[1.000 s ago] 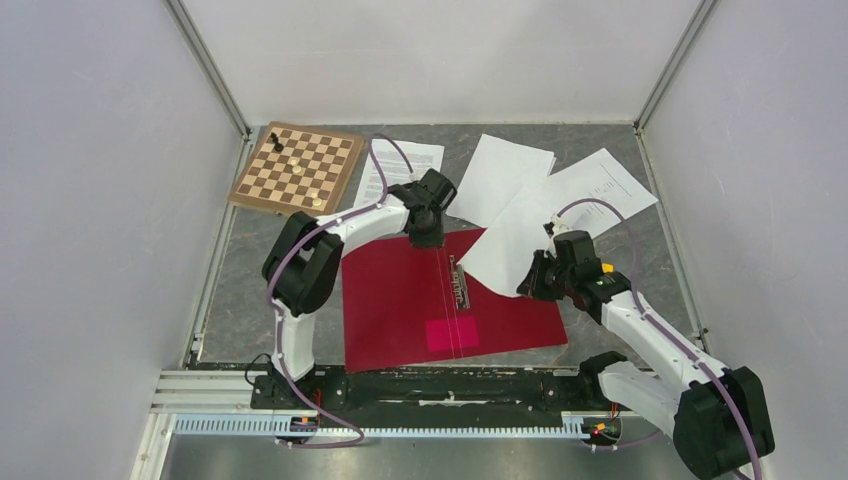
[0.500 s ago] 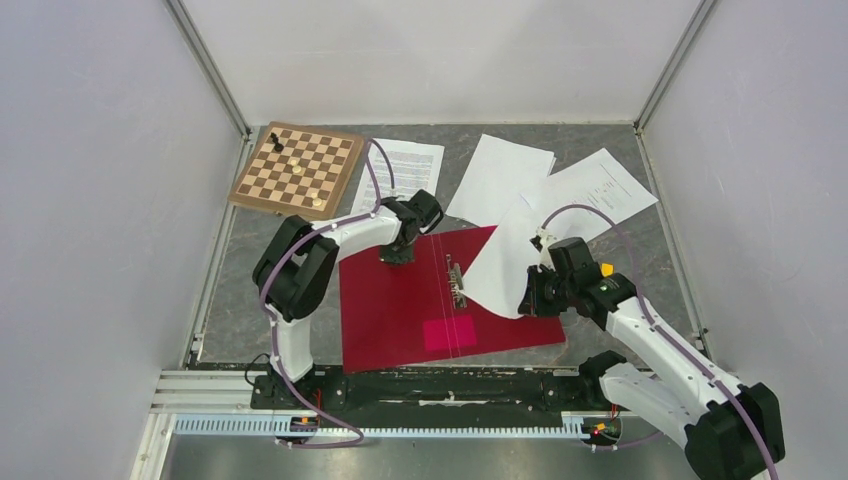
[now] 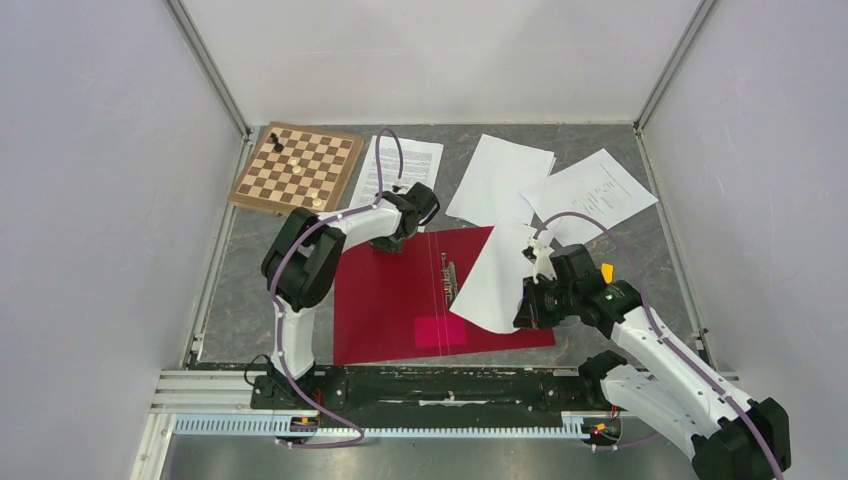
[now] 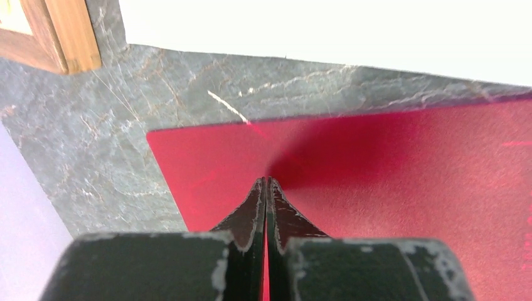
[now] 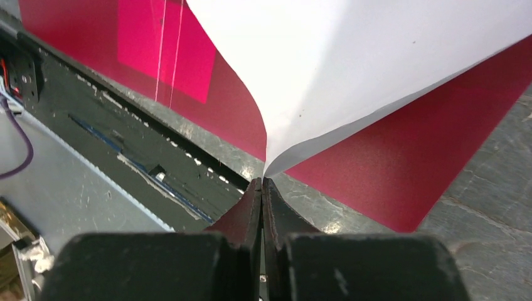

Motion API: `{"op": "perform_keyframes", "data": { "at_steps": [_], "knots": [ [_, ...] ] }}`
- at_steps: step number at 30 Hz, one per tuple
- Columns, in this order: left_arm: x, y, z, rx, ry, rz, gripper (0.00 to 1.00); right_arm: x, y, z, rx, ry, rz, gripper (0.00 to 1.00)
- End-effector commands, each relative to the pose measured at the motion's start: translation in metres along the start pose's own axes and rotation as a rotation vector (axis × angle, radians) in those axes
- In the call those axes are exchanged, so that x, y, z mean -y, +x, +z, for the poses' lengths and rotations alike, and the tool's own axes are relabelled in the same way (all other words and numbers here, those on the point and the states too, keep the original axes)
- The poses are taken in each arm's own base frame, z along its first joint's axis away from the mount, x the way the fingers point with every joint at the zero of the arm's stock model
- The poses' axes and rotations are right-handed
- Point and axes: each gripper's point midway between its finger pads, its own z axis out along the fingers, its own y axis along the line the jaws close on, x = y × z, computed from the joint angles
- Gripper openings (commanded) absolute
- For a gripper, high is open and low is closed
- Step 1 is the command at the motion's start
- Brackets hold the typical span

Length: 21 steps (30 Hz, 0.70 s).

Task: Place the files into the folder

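Note:
The red folder lies open in the middle of the table, with its metal clip and pink patch showing. My left gripper is shut, its tips down on the folder near its far left corner. My right gripper is shut on the corner of a blank white sheet and holds it curled over the folder's right half; the sheet rises from my fingertips above the folder. Three more sheets lie behind: printed, blank, printed.
A chessboard with a few pieces sits at the back left, its wooden corner showing in the left wrist view. The black base rail runs along the near edge, close under my right gripper. Grey walls enclose the table.
My right gripper has pulled the white sheet nearer over the folder. My left gripper moved left along the folder's far edge; the folder shifted slightly left.

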Motion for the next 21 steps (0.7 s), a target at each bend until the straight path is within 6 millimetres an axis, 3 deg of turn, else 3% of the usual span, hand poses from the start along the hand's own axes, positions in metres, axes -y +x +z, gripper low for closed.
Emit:
{"op": "perform_keyframes", "data": {
  "at_steps": [1, 5, 11, 15, 21],
  "knots": [
    [-0.004, -0.034, -0.006, 0.095, -0.003, 0.035, 0.02, -0.014, 0.01, -0.002, -0.027, -0.091, -0.062, 0.0],
    [0.003, -0.04, -0.009, 0.112, 0.052, 0.028, 0.02, -0.024, 0.015, -0.004, -0.042, -0.144, -0.095, 0.0],
    [0.017, -0.04, -0.013, 0.106, 0.129, 0.003, 0.02, -0.036, 0.033, 0.01, -0.084, -0.18, -0.133, 0.0],
    [0.022, -0.041, -0.015, 0.105, 0.158, -0.007, 0.02, -0.028, 0.043, 0.014, -0.129, -0.106, -0.19, 0.0],
    [0.026, -0.047, -0.017, 0.115, 0.179, -0.01, 0.02, -0.023, 0.029, 0.012, -0.099, 0.001, -0.265, 0.0]
  ]
}}
